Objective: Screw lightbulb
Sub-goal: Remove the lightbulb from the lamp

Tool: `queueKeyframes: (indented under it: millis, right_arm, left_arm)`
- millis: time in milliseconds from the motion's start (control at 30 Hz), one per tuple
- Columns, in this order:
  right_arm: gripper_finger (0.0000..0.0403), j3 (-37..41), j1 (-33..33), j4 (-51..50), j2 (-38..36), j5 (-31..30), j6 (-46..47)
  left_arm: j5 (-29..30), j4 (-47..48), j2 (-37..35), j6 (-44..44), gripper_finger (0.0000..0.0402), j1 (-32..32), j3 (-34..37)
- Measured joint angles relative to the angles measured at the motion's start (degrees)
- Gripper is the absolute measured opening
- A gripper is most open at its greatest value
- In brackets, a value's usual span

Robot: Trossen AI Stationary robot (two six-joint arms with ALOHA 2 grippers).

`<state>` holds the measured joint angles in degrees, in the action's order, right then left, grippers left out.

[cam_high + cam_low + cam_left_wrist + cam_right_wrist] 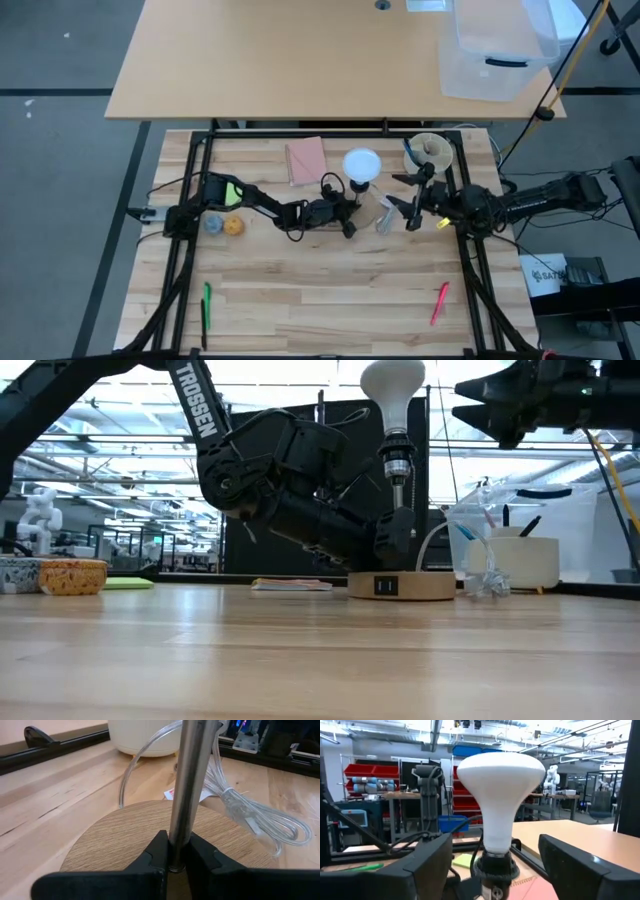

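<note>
The left gripper [175, 857] has its jaws pinching a thin metal rod [192, 780], low down near the round wooden base [115, 837]. The rod stands straight up from that base. At the top of the rod sits a black socket [397, 460], and the lightbulb [392, 390] sits in it, dome up (it is white and shaped like a mushroom).

The right gripper [495, 852] has its jaws spread wide. Both fingers are still short of the lightbulb, and neither one touches it.

A clear cord [250, 807] lies in loops on the table [320, 280] beside the base. A white pot [518, 562] stands behind it. A pink pad [306, 160] lies near the lamp.
</note>
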<state>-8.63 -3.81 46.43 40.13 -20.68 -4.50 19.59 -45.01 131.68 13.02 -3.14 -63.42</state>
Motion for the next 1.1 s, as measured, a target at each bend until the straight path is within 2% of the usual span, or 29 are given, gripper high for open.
queueKeyframes:
  millis: [233, 400, 700, 1100]
  right_arm:
    - [0.0302, -6.4, 0.1, 0.1, 8.8, -0.5, 0.8]
    - [0.0301, -8.7, 0.2, 0.3, 15.7, -5.8, 0.8]
    - [0.0300, -13.0, 0.4, 7.4, 24.7, -6.0, 0.2]
    - [0.0299, -20.0, 4.4, 5.1, 34.9, -6.3, 4.1]
  left_arm:
    - [0.0, 0.0, 0.0, 0.1, 0.0039, 0.0, 0.0]
    - [0.0, 0.0, 0.0, 0.3, 0.0039, 0.0, 0.0]
    - [-0.1, 0.0, 0.0, 0.3, 0.0039, 0.1, 0.0]
    - [-0.2, 0.0, 0.0, 0.4, 0.0039, 0.1, 0.0]
